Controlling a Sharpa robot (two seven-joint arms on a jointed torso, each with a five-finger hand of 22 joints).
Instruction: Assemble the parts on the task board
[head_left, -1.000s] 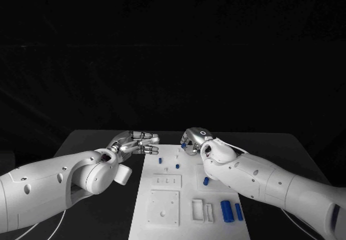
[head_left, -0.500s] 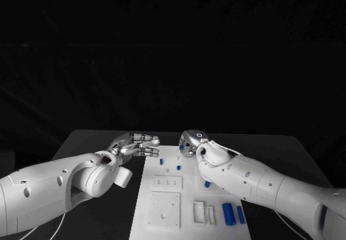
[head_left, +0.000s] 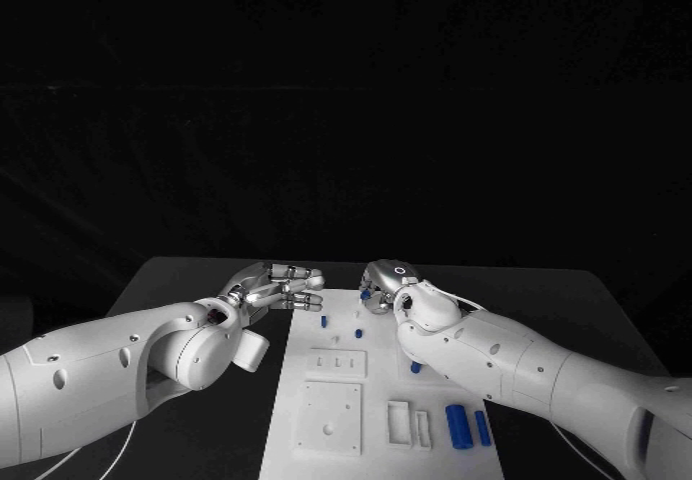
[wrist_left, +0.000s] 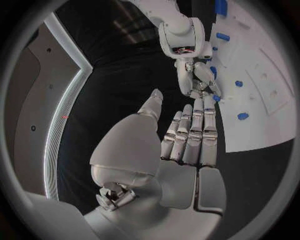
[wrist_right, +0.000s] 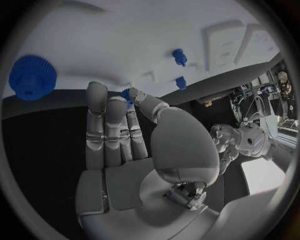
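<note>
From my seat the right hand (head_left: 387, 283) is pinching a small blue part (wrist_right: 127, 94) at the far end of the white board (head_left: 335, 400), left hand (head_left: 277, 287) hovering empty beside it, fingers loosely apart.

Your two arms are glossy white shells with rounded joint housings and small dark screw holes. Left hand (head_left: 271, 287) and right hand (head_left: 387, 281): silver segmented fingers (wrist_left: 201, 131), pale grey palm pads. Note the white cable looping at the right wrist and exposed mechanics beneath each thumb base.
</note>
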